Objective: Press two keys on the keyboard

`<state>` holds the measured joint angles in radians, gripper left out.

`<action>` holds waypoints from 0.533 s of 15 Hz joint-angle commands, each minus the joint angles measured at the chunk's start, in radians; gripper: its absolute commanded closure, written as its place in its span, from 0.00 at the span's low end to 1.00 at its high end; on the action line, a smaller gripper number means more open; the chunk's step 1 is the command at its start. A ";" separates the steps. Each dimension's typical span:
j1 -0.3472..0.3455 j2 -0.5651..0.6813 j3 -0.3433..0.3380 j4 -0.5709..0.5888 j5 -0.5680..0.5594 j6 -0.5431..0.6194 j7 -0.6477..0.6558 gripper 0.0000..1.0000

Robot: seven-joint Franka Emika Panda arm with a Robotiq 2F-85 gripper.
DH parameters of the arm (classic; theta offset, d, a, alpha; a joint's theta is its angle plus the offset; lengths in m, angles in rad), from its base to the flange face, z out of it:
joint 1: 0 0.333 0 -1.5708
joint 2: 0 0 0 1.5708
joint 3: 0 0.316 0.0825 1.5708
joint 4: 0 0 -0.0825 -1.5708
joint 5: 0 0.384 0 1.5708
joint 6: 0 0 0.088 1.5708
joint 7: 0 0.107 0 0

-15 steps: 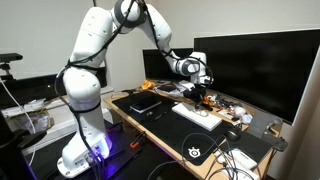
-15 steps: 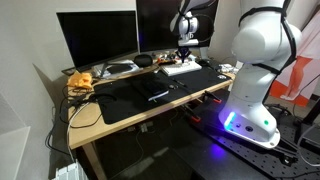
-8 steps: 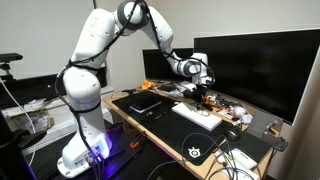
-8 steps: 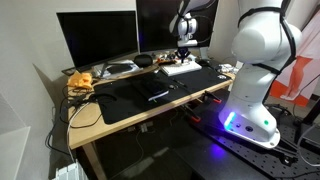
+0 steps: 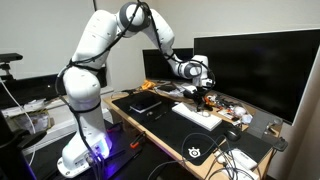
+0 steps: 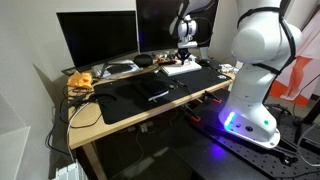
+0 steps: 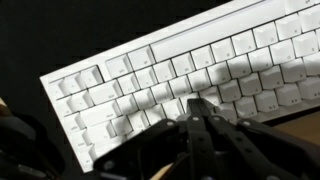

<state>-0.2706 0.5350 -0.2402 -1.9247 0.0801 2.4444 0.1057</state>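
The white keyboard [image 7: 150,75] lies on a black mat [image 5: 170,132] on the wooden counter [image 6: 88,112], in front of a large dark monitor [image 5: 255,65]. The hand [image 7: 197,102] hangs over the keys. Its fingers are narrow, brought together at the tips, and they hold nothing. It throws a shadow on the keys. Whether the tips touch a key, I cannot tell.

White keys on black, pale wood beneath.
The keyboard [image 7: 170,80] is white with light-grey shadowed gaps; the tool [image 7: 196,108] is black. The mat [image 5: 165,122] is black with a white logo, the counter [image 6: 88,120] light wood, the arm [image 5: 90,40] white with a violet-blue glow at its base.
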 commanded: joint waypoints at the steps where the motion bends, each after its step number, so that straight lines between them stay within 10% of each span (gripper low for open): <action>1: -0.007 0.016 0.004 0.028 0.010 -0.018 0.022 1.00; 8: -0.002 0.033 0.001 0.040 0.005 -0.017 0.034 1.00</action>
<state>-0.2708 0.5462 -0.2406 -1.9166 0.0801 2.4432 0.1099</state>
